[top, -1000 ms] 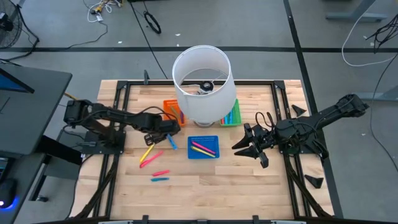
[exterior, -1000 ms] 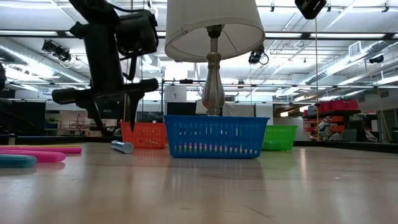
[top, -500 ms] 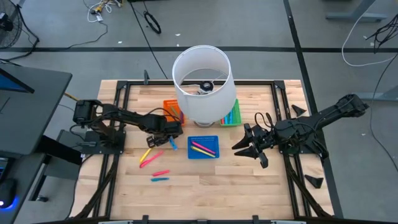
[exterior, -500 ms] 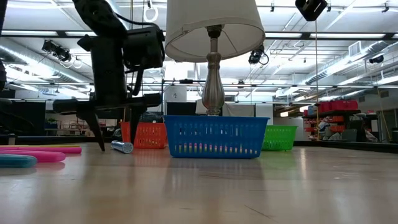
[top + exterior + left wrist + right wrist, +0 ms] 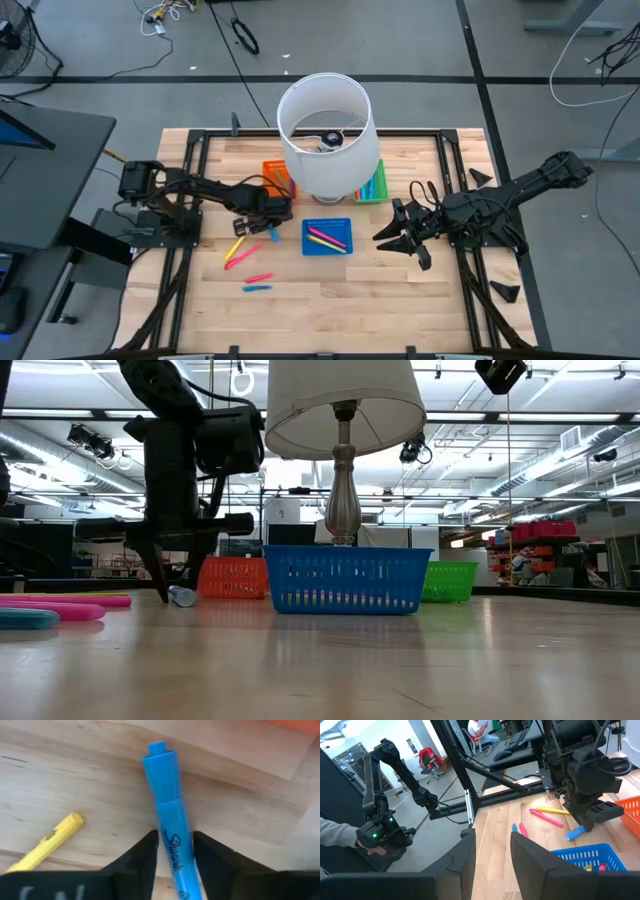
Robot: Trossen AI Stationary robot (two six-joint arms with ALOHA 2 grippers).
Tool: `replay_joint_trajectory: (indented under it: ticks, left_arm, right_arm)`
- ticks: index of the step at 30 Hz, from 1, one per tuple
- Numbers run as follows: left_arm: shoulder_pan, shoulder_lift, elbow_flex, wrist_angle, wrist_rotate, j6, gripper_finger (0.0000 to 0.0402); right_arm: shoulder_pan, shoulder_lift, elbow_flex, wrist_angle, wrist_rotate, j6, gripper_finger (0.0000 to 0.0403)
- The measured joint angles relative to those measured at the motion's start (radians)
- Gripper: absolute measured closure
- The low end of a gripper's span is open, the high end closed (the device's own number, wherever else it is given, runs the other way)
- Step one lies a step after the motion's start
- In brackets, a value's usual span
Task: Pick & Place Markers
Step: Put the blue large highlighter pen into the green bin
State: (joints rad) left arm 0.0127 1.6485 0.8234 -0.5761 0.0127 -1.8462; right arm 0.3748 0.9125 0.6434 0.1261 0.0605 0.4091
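My left gripper [image 5: 176, 862] stands fingers-down on the table between the orange tray [image 5: 277, 178] and the blue tray [image 5: 327, 237], closing on a blue marker [image 5: 167, 815] that lies flat. A yellow marker [image 5: 47, 840] lies beside it. More markers lie loose nearer the near edge: two pink [image 5: 243, 256] and one teal [image 5: 256, 288]. Pink and yellow markers lie in the blue tray. My right gripper [image 5: 492, 865] waits open above the table, right of the blue tray. My left gripper is closing on the blue marker's printed barrel [image 5: 172, 845] with its two fingers [image 5: 150, 857], coming from above and pointing down. The fingers lie across the marker. The marker rests flat on the table, its stepped end [image 5: 159, 752] sticking out beyond the fingers.
A white-shaded lamp [image 5: 325, 135] stands at the table's far middle, between the orange tray and the green tray [image 5: 372, 185]. Bare wood lies along the near edge. In the right wrist view a person's sleeve [image 5: 337, 837] shows beyond the table.
My left gripper came down until its fingertips reached the table on either side of the blue marker, then narrowed its fingers onto it. The marker slid a little toward the table's left. The right arm kept still.
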Motion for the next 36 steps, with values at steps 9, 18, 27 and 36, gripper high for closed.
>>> replay_joint_trajectory:
  ticks: [9,18,27,36]
  left_arm:
    - [-0.010,0.001,0.005,-0.003,0.013,-0.006,0.0334]
    - [-0.018,-0.003,0.059,0.018,0.126,0.025,0.0328]
    - [-0.073,-0.004,0.141,0.015,0.149,0.141,0.0333]
    - [-0.205,-0.006,0.158,-0.015,0.191,0.329,0.0336]
  right_arm:
    - [0.000,0.000,0.000,0.000,0.000,0.000,0.0279]
    - [0.000,0.000,0.000,0.000,0.000,-0.003,0.0279]
    - [0.000,0.000,0.000,0.006,0.003,0.017,0.0279]
    - [0.000,0.000,0.000,0.009,0.002,0.106,0.0279]
